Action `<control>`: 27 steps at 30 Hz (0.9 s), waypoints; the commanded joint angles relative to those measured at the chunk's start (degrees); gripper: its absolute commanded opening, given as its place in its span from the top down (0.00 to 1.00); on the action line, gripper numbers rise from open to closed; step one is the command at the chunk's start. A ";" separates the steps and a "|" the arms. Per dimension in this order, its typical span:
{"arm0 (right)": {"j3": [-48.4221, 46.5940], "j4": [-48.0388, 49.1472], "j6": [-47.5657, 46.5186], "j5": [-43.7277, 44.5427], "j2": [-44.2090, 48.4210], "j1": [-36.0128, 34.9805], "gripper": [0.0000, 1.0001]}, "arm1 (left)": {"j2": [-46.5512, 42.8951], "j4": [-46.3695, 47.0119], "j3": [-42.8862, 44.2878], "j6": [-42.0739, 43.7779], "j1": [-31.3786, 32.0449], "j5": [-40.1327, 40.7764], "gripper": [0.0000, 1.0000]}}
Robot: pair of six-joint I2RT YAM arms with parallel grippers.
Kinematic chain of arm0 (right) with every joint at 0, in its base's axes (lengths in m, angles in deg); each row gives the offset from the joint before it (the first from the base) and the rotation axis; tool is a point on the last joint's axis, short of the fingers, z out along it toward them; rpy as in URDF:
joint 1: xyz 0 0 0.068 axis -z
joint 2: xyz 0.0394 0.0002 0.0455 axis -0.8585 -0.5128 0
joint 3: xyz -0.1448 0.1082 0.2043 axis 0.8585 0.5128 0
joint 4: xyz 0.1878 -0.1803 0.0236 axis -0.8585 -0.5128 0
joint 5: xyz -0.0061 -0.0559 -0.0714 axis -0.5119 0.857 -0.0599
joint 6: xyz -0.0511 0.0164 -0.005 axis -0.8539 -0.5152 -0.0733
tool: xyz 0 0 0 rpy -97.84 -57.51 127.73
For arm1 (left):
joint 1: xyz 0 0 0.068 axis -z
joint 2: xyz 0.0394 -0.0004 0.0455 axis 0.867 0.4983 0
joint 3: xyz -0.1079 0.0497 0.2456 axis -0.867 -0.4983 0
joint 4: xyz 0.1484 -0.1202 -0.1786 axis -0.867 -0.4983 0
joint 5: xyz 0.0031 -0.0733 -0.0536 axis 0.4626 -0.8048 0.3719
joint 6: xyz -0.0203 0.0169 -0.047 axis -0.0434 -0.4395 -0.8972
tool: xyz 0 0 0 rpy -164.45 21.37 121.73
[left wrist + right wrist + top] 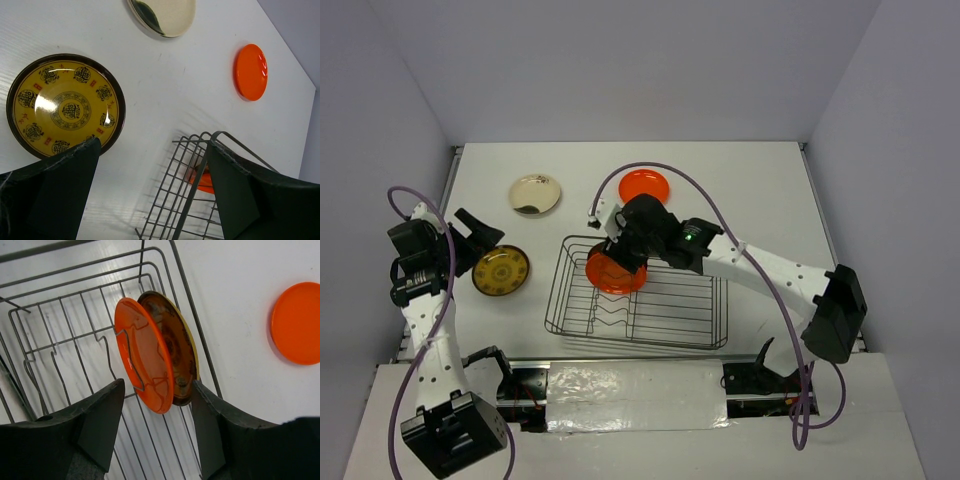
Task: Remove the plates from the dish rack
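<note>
Jaws gape on both arms, the right straddling two plates [145,360] left in the dish rack [660,305]; three [500,270] lie unloaded.

White counter [760,200], bearing four items directly: dark wire dish rack [670,305] at front centre; cream plate [534,194] at rear left; orange plate [644,185] just beyond the rack; yellow patterned plate [501,270] left of the rack, flat, face up.

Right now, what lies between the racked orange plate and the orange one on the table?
Right wrist view: a yellow-rimmed brown plate, a wire of the dish rack, then bare table.
</note>
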 commanded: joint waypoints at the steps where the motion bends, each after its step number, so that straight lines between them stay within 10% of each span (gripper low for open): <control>1: -1.50 -0.60 -1.41 -0.83 -2.32 -0.34 0.38 | 0.31 2.35 0.25 2.15 0.39 -1.42 0.01; 9: -2.03 0.28 -3.08 0.40 -7.07 -0.34 0.44 | 1.19 2.87 -0.01 2.51 0.39 -1.24 0.00; 21: -0.71 1.60 -9.14 1.80 -8.39 -0.34 0.95 | 2.16 3.40 -0.19 2.68 0.57 -1.50 0.00; 27: 0.69 3.09 -17.56 3.83 -8.31 0.27 1.00 | 2.33 3.57 -0.19 2.59 0.65 -1.68 0.00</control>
